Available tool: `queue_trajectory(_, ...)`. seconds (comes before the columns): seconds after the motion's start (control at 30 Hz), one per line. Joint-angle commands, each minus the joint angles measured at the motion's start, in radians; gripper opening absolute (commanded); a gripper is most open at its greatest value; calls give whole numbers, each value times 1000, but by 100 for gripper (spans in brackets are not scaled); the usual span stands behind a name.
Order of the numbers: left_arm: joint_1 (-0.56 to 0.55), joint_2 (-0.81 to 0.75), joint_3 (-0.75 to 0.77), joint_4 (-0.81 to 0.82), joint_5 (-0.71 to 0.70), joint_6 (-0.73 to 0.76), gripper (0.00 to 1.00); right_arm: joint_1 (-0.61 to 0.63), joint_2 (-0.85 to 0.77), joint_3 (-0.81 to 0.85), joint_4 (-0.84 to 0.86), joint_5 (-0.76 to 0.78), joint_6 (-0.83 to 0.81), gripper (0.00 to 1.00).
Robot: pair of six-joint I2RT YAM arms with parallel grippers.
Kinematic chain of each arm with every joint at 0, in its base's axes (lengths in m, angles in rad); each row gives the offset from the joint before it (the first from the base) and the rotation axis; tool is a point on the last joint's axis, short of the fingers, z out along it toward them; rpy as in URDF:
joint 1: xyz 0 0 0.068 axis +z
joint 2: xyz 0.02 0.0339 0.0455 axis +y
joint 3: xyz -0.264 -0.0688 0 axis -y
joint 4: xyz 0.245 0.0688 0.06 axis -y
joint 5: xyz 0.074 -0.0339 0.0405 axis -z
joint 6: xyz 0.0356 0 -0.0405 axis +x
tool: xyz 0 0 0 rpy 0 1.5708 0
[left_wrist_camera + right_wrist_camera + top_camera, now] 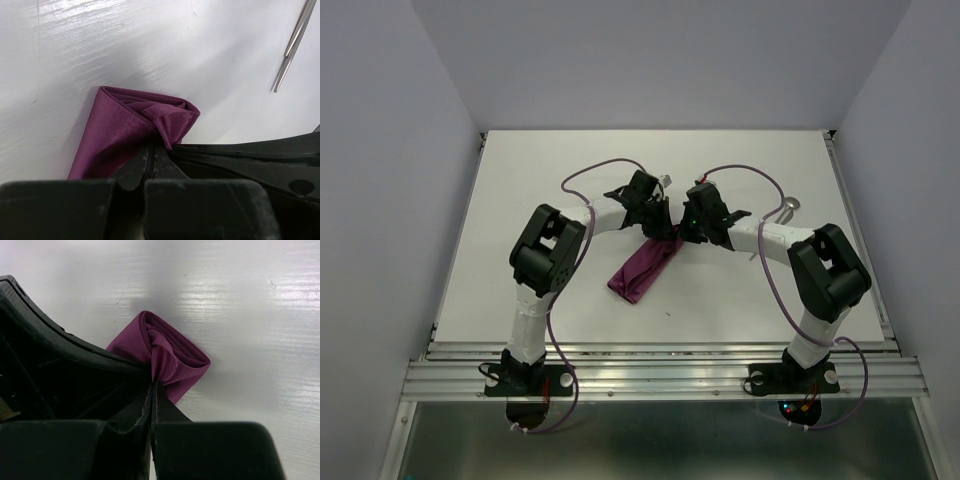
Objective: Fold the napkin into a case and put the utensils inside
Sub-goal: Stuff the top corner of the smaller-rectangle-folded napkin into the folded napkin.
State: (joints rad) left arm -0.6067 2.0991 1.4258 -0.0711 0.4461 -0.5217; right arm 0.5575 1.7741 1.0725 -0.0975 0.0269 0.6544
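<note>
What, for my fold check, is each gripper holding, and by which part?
Both hold the napkin: the left gripper and the right gripper each pinch a bunched fold at its far end, side by side.

We count one folded plum-purple cloth napkin [642,268], two shiny silver metal utensils [788,206], and two black two-finger grippers: left gripper [152,150], right gripper [152,385].

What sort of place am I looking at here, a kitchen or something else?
Most likely a robotics lab test cell, not a kitchen: a white table boxed in by plain walls, and the left arm and right arm bolted to an aluminium rail, a napkin between them.
</note>
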Motion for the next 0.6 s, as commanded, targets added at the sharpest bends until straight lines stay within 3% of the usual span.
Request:
queue_trajectory(0.0,1,-91,5,30,-3,17,0,7,-35,26,21,25,-6,1)
queue_trajectory(0.33,-1,9,36,63,75,-8,0,7,-44,52,-22,76,-13,8)
queue_trajectory(0.57,-2,38,39,63,77,-8,0,7,-45,90,-68,125,-41,6)
